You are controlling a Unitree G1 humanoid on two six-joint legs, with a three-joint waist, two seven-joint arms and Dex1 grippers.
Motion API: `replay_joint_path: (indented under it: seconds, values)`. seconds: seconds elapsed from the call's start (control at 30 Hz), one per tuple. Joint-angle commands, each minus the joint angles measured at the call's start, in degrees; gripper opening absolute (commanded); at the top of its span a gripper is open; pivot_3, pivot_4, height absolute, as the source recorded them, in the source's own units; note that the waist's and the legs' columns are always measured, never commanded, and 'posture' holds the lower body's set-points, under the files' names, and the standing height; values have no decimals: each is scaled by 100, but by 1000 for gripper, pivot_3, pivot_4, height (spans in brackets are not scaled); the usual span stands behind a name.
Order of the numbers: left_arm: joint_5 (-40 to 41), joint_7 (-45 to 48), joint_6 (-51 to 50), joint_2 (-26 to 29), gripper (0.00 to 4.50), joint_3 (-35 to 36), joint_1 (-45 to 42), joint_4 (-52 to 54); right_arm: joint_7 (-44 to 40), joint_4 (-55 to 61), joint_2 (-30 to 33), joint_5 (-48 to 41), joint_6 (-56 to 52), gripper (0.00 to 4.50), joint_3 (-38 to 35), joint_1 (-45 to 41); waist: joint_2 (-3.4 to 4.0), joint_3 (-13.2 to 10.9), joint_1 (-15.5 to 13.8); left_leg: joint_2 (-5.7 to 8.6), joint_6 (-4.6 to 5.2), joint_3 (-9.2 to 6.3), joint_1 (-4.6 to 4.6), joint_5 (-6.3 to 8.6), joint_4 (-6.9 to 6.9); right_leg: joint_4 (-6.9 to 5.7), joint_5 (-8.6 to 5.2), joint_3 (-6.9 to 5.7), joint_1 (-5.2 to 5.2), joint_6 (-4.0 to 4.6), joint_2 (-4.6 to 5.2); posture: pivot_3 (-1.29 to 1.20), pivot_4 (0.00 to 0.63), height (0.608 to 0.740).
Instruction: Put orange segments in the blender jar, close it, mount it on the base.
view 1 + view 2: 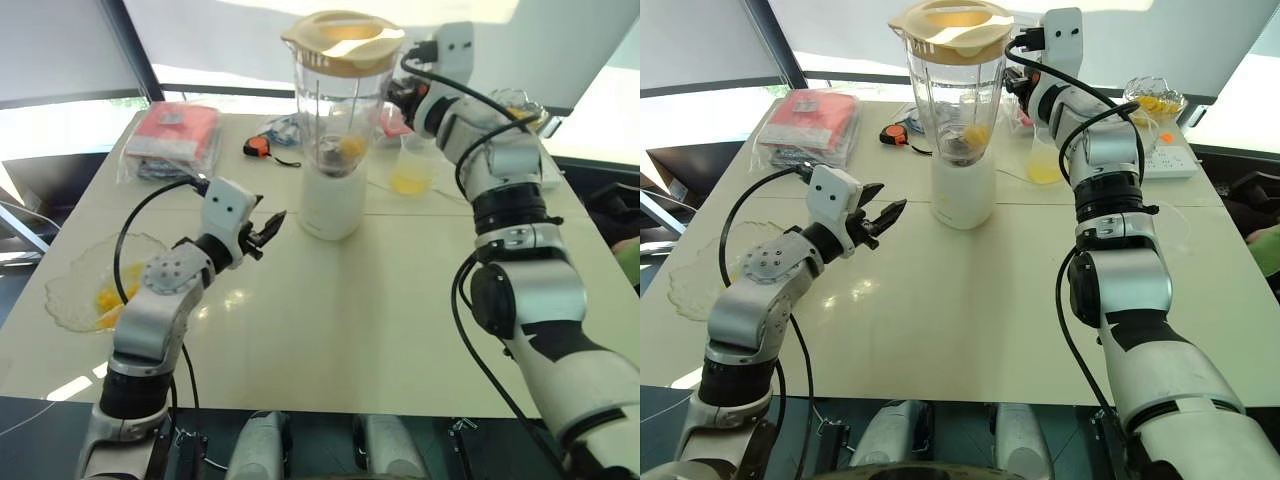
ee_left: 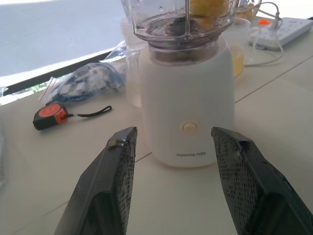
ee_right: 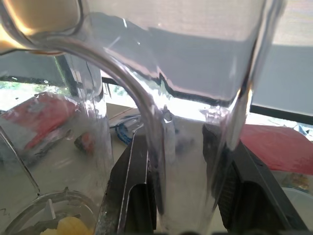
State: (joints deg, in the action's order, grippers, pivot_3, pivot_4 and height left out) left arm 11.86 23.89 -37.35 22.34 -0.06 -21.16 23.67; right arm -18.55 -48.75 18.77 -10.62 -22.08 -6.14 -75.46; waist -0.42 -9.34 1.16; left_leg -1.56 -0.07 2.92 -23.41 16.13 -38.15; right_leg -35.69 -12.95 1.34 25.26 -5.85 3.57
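Jar handle (image 3: 161, 161) between right end effector (image 3: 188, 196) fingers

A tape measure (image 2: 49, 113) (orange and black) lies on the tabletop (image 1: 400, 320) near a red packet (image 1: 172, 138) and the blender.

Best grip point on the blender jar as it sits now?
The side handle, from the robot's right. The blender jar stands upright on the base with its lid on, and the right gripper has its fingers around that handle.
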Motion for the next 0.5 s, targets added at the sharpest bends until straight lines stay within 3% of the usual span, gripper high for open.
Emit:
replay_joint_path:
  seconds: [0.03,0.5]
  values:
    - [20,-66,-24,-8,2485,-19,-132,254,22,-495,19,146,379,1008,-39,-363,0,0,2,0,-5,0,2,-3,-1,-6,0,0,0,1,0,0,150,740]
    - [8,-129,7,-24,2485,-79,-104,279,-233,-1198,173,456,591,1008,27,-596,0,-2,-15,3,-21,-9,4,-13,-2,-28,1,0,2,3,1,0,150,740]
